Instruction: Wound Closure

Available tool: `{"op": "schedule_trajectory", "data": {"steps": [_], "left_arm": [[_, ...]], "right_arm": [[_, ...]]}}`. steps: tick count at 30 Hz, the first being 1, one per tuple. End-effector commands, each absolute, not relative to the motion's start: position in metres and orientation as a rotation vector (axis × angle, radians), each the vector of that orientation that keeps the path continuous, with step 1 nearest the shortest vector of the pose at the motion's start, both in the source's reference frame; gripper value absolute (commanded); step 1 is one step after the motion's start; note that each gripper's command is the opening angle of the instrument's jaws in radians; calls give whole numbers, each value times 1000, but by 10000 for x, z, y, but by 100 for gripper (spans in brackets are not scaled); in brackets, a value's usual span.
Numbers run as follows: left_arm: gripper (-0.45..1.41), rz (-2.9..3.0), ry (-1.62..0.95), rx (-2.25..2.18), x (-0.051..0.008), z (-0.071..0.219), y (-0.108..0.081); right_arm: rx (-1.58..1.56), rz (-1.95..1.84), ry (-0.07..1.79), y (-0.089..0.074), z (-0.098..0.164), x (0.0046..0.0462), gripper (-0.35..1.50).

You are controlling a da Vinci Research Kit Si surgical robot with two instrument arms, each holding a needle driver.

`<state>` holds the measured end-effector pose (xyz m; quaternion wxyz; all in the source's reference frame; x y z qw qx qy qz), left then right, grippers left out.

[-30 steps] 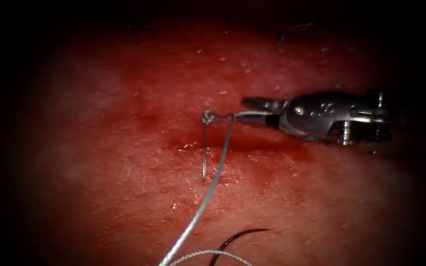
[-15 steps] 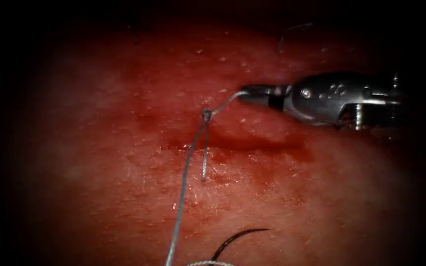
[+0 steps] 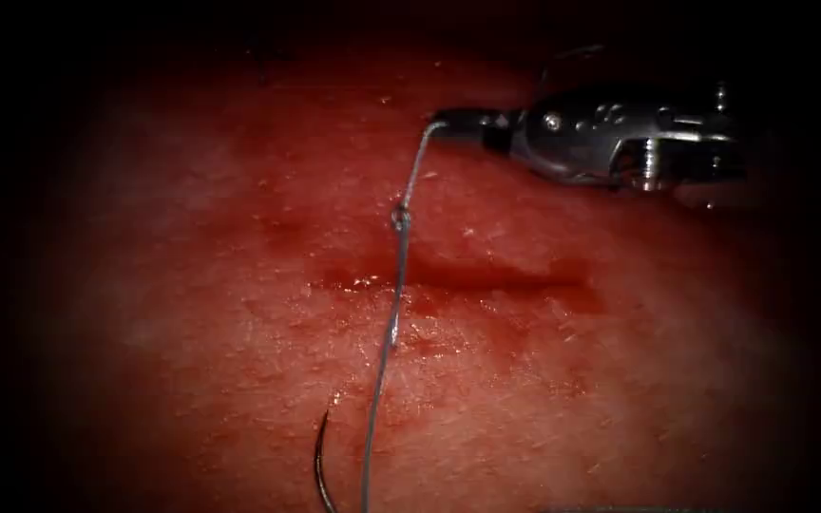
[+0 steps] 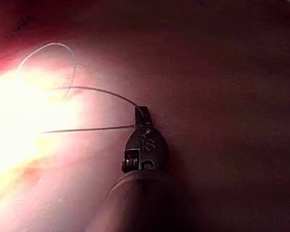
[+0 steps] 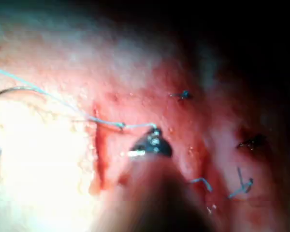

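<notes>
Above the cut | right tool clamps thread, risen | knot cinched | needle dragged, free below cut.

Red fluid is seen pooled along the cut and smeared thinly over the tissue on both sides of it. A short dark strand is seen lying on the tissue well above the cut, toward the right; what it is cannot be told. In the right wrist view a small finished knot is seen, with a dark stitch well apart from it. A pale cut end and a knotted tuft of ends are seen near each other.
</notes>
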<state>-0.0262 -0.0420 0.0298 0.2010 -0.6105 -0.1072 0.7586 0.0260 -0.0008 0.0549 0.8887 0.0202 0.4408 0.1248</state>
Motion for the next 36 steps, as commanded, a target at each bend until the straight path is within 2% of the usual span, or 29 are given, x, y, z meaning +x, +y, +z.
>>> {"op": "schedule_trajectory", "data": {"steps": [1,13,23,30,36], "left_arm": [[-45,2128,-323,-1711,-270,304,-434],[-45,2188,-497,-1779,-302,316,-505],[-45,2253,-726,-1936,-341,301,-567],[-45,2323,-888,-1970,-349,299,-603],[-45,2315,-817,-1920,-336,292,-575]], "right_arm": [[43,260,916,-5,556,270,-35],[44,265,887,26,574,292,-35],[44,257,871,36,586,291,-35],[42,257,871,37,587,291,-35],[44,253,879,33,584,286,-35]]}}
